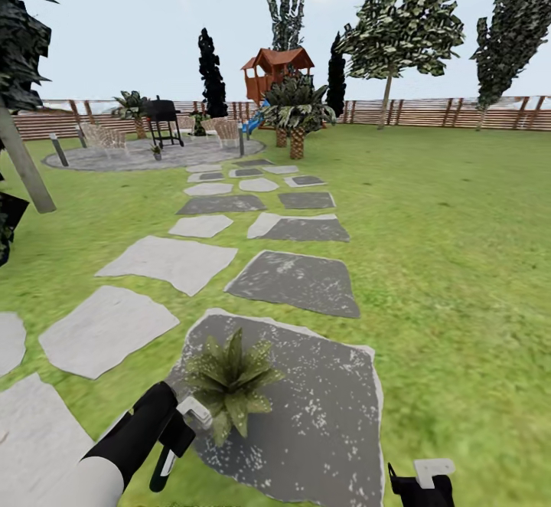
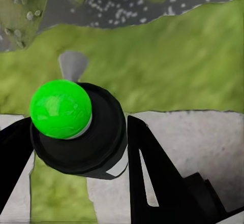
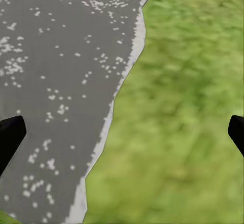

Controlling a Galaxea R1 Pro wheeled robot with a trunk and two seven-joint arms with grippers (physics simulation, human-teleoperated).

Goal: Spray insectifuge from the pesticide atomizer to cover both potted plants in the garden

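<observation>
Head view is showing the left gripper (image 1: 177,432) clamping the pesticide atomizer (image 1: 164,467), which is hanging at about eight o'clock from one potted plant (image 1: 229,379) sitting on a dark paving slab (image 1: 321,407). The right gripper (image 3: 122,132) is hanging spread and empty. Risk, as I judge it: the nozzle is sitting low beside the leaves, so spray may be covering only one side. Counting: one atomizer, one rosette visible, two grippers.

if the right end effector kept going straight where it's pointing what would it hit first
Probably the ground. The right end effector points down at the border between the dark grey speckled paving stone and the green grass. Nothing else lies in that line, though depth is hard to judge.
</observation>
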